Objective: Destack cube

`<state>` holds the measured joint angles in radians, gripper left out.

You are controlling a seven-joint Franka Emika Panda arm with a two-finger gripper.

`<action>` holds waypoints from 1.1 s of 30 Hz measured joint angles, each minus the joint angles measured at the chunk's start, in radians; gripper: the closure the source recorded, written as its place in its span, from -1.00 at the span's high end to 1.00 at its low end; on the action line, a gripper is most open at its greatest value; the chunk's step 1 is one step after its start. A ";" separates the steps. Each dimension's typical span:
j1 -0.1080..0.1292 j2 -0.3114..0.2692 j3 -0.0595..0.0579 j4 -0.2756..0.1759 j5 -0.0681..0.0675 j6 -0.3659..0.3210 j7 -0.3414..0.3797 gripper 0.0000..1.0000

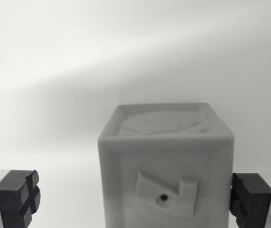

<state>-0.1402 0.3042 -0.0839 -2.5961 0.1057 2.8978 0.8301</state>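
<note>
A pale grey cube [166, 161] stands close in front of the wrist camera, low in the picture and right of the middle. Its top face has a raised rim and a shallow round relief; its front face bears a raised angular emblem with a small dark hole. My gripper [135, 202] is open, its jaws spread wide. The left dark fingertip pad [19, 197] stands well clear of the cube. The right pad [249, 197] sits right beside the cube's right side; contact cannot be told. Whatever is under the cube is cut off by the frame.
A plain white surface [78, 57] fills the rest of the view, with a soft grey shadow behind and to the left of the cube.
</note>
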 joint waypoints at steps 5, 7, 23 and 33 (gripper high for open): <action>0.013 -0.054 -0.016 -0.010 -0.016 -0.041 0.011 1.00; 0.016 -0.072 -0.021 -0.014 -0.022 -0.056 0.015 1.00; 0.023 -0.262 -0.041 -0.027 -0.091 -0.229 0.066 1.00; 0.021 -0.377 -0.042 -0.020 -0.117 -0.351 0.085 1.00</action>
<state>-0.1194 -0.0729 -0.1258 -2.6163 -0.0114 2.5472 0.9151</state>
